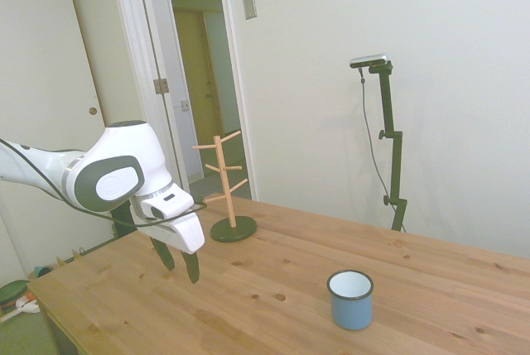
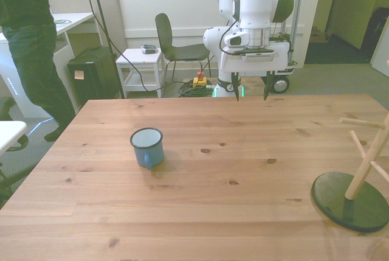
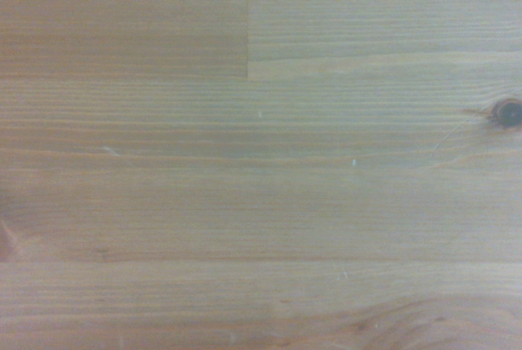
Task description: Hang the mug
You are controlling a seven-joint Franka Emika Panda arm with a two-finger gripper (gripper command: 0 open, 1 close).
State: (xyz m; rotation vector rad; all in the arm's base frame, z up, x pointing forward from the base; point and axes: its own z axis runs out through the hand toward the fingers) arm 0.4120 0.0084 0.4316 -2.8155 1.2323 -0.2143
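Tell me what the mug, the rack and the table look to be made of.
The mug looks like enamelled metal: glossy light-blue outside, white inside, thin dark rim. The rack seems to be pale unpainted wood, going by its bare pegs and post, on a dark round base whose material I cannot tell. The table is wood, likely pine, with visible grain, knots and joined boards in a matt finish.

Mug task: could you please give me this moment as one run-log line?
mug: upright on table, untouched | gripper: open, empty, above table's far edge | rack: front view's right, empty
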